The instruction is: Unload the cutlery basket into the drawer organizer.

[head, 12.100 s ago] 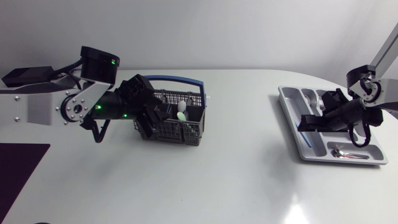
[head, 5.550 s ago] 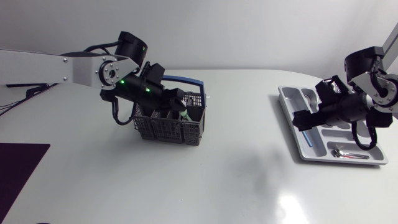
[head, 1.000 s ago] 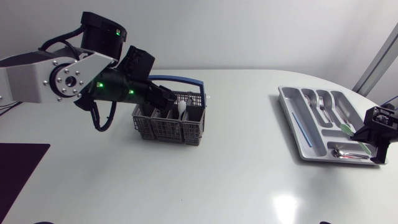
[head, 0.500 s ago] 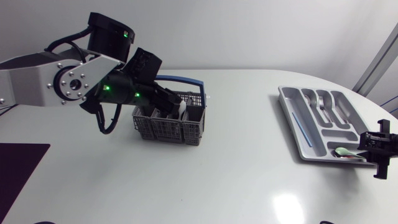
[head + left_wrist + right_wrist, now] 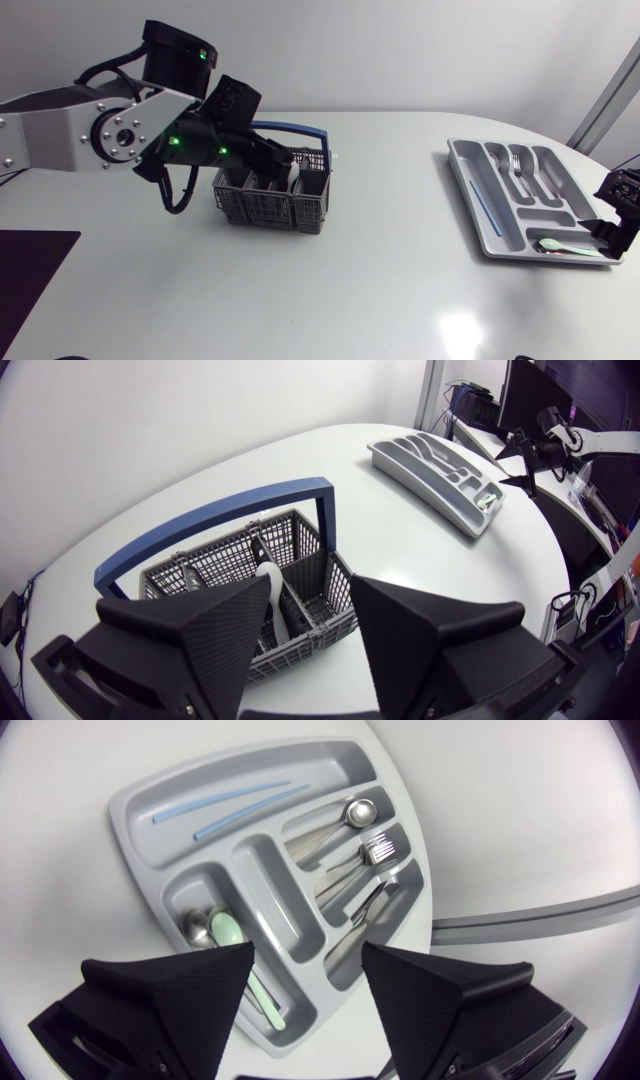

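Cutlery basket [image 5: 270, 200] stands left of centre on bench [image 5: 380, 280], white utensil [image 5: 272, 585] upright inside; left jaws spread wide over it, gripping nothing. Over drawer organizer [image 5: 470, 195], right jaws wide apart, empty; green spoon [image 5: 565, 245] lies inside.

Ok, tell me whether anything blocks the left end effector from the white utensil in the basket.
Nothing visible does. The left end effector is open above the basket, the white utensil just ahead between its fingers. The blue handle arches beyond it, off the path.
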Controlling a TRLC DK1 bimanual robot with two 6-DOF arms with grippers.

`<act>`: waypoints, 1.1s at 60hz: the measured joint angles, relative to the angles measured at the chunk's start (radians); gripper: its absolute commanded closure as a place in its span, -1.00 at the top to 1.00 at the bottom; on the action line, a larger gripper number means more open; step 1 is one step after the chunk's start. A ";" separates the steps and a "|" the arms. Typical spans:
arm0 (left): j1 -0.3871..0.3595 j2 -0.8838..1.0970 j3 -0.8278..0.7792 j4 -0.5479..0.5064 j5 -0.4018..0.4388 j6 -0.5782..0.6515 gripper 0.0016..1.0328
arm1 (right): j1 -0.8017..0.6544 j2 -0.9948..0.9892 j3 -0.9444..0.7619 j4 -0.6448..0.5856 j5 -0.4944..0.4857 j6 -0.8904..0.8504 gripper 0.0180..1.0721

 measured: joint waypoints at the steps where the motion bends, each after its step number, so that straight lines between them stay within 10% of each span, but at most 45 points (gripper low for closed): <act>1: 0.000 0.003 0.000 0.002 0.000 -0.003 0.10 | 0.004 -0.006 0.000 -0.009 -0.003 0.013 0.71; 23: 0.095 0.140 0.028 0.013 0.097 -0.029 0.10 | 0.230 -0.215 -0.046 -0.250 -0.050 0.417 0.71; 66: 0.126 0.317 0.068 0.239 0.214 0.025 0.11 | 0.608 -0.420 -0.209 -0.271 -0.013 0.735 0.71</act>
